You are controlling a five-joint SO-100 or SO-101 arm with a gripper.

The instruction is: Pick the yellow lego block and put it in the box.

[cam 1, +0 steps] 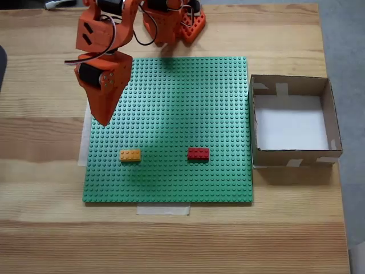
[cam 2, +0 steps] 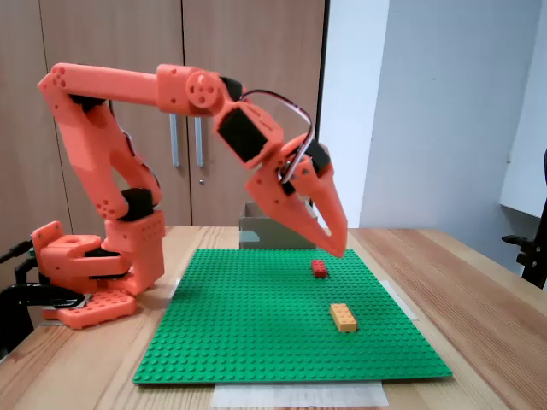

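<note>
The hand (cam 2: pixel 336 243), nearly closed and empty, hangs above the green baseplate (cam 1: pixel 171 114), apart from the yellow lego block (cam 1: pixel 130 155).

Wooden table (cam 1: pixel 34 217), pale planks, grain running left-right in a fixed view. Green baseplate (cam 1: pixel 171 103) flat at centre; tape strips (cam 1: pixel 163 210) poke out from under its near and left edges. Box (cam 1: pixel 331 114) on the table touching the plate's right edge. Arm base (cam 2: pixel 85 273) on the table behind the plate.
</note>
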